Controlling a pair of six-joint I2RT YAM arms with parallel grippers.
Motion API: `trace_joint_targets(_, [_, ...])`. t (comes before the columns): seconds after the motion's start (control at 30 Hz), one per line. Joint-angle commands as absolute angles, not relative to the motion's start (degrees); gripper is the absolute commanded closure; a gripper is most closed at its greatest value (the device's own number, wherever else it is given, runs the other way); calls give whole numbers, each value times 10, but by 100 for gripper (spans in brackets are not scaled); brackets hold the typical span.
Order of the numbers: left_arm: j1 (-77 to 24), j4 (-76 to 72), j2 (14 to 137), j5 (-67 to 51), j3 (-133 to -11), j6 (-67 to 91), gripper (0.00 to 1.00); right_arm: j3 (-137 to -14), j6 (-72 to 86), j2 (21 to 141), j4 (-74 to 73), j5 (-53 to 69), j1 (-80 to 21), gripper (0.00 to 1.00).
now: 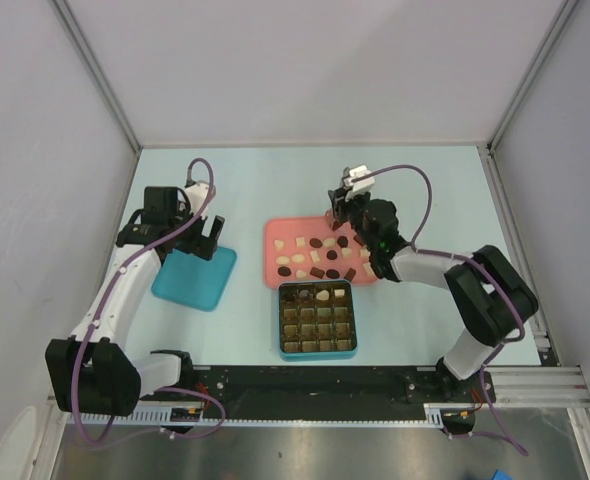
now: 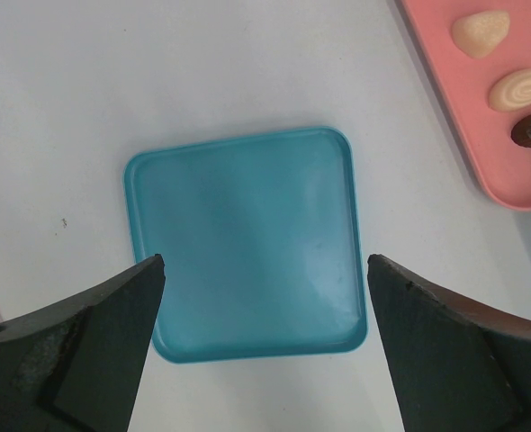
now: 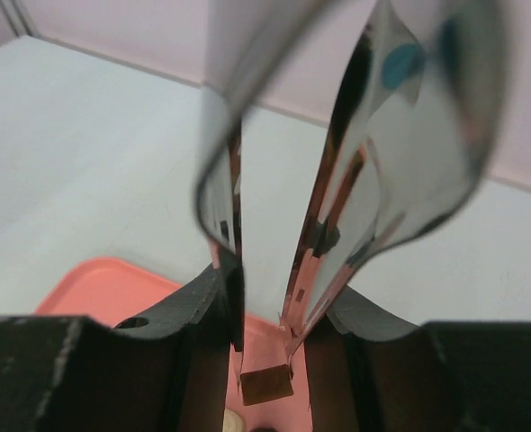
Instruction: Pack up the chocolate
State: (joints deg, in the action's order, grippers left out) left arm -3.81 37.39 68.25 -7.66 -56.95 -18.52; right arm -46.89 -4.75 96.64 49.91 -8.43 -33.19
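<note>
Silver metal tongs, clamped between the right gripper's jaws, pinch a small brown square chocolate at the pink rectangular tray, frame bottom. A weak pinch could drop it short of the teal gridded box, whose rim nearly touches the tray. The left gripper, jaws wide apart, hangs over a flat teal lid, well left.
</note>
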Motion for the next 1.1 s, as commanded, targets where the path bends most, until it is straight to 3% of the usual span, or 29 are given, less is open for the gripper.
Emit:
trace_joint_targets(0.0, [-35,365,672,-72,-587,-192,0,-500,-76,882,505,-76,-372,68])
trace_joint_targets(0.53, [-35,361,665,-79,-577,-185,0,-410,-39,686,367,-125,-601,70])
trace_joint_targets(1.07, [-35,367,650,-79,-570,-181,0,-385,18,716,361,-161,-711,69])
